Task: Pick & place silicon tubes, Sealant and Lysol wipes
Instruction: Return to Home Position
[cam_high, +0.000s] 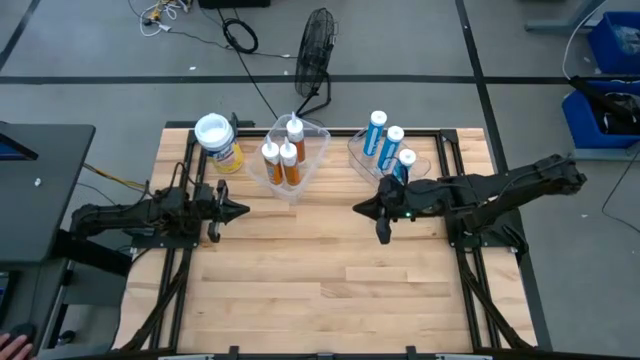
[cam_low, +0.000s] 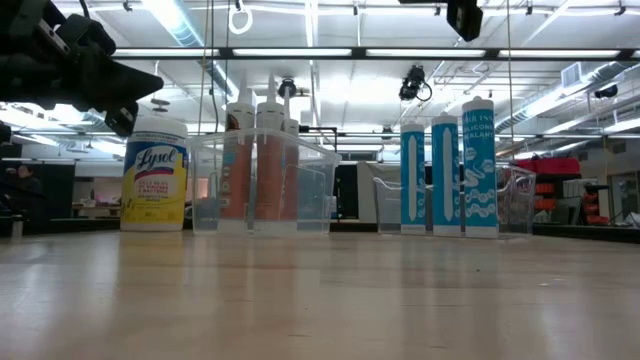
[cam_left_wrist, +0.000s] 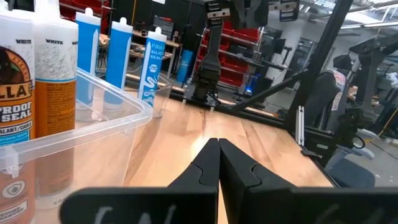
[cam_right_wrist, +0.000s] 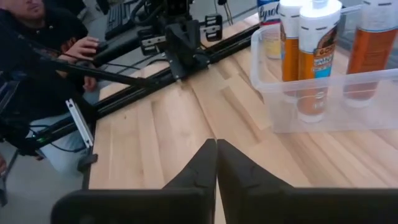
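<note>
The yellow Lysol wipes canister (cam_high: 218, 143) with a white lid stands upright on the table at the far left, beside a clear bin (cam_high: 290, 160) that holds three orange sealant tubes (cam_high: 281, 158), upright. Three blue silicone tubes (cam_high: 390, 147) stand upright in a second clear bin (cam_high: 372, 150) right of centre. My left gripper (cam_high: 243, 210) is shut and empty, left of the sealant bin. My right gripper (cam_high: 358, 209) is shut and empty, near the blue tubes.
Bare wooden tabletop (cam_high: 320, 290) spreads over the near half. Black frame rails (cam_high: 470, 290) run along both sides. A fan (cam_high: 315, 50) stands on the floor beyond the far edge. A seated person (cam_right_wrist: 43, 56) shows beyond the table's left side.
</note>
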